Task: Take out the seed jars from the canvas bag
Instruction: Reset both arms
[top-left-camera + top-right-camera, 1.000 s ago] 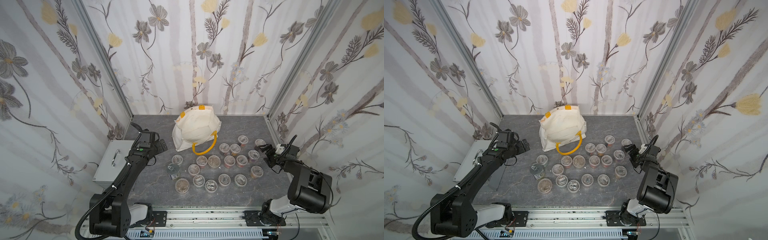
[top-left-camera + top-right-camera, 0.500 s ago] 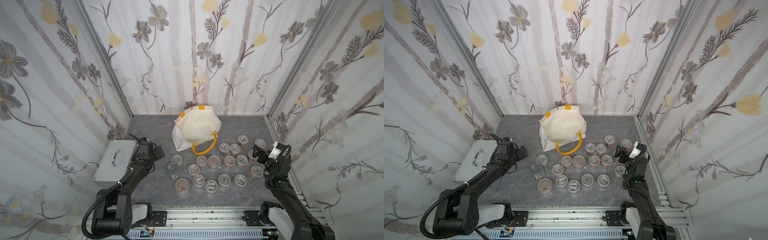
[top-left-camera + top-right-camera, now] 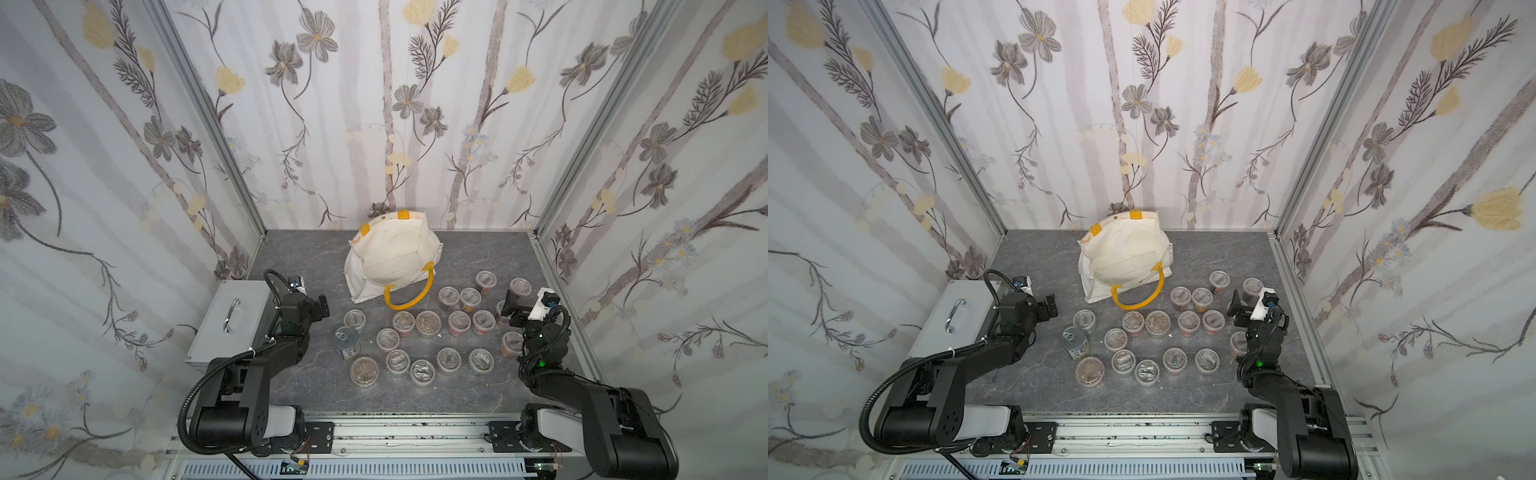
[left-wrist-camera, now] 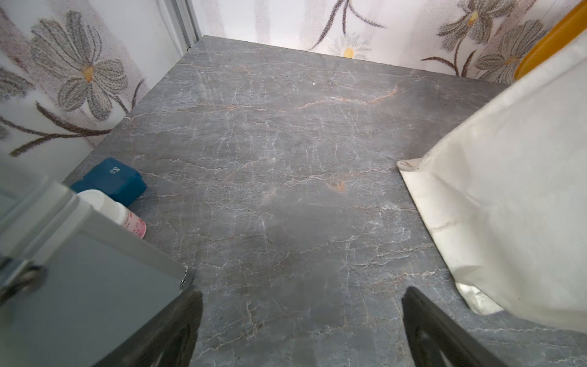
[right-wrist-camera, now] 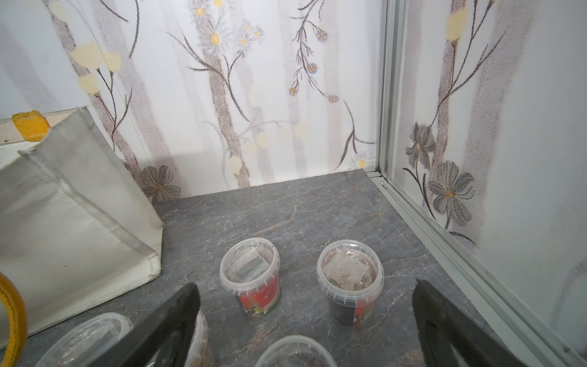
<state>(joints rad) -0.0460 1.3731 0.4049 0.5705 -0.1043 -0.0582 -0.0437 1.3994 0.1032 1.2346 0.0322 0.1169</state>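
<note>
The cream canvas bag (image 3: 395, 253) (image 3: 1125, 253) with yellow handles stands open at the back middle, and only fabric shows inside its mouth. Several seed jars (image 3: 428, 322) (image 3: 1157, 322) stand on the grey table in front of it and to its right. My left gripper (image 3: 318, 309) (image 4: 301, 294) is open and empty over bare table, left of the bag (image 4: 508, 190). My right gripper (image 3: 509, 309) (image 5: 306, 287) is open and empty, low over the right-hand jars. Two red-labelled jars (image 5: 251, 273) (image 5: 349, 276) stand just beyond its fingers, apart from them.
A grey metal box (image 3: 232, 320) with a handle lies at the left edge beside my left arm. A silver pull-tab tin can (image 3: 347, 340) stands among the jars. A blue box (image 4: 111, 178) and a white bottle (image 4: 127, 219) lie behind the metal box. Walls close three sides.
The left gripper has sunk lower and the right one has risen. The left gripper has drawn away from the bag. Both stay open and empty; jars and bag have not moved.
</note>
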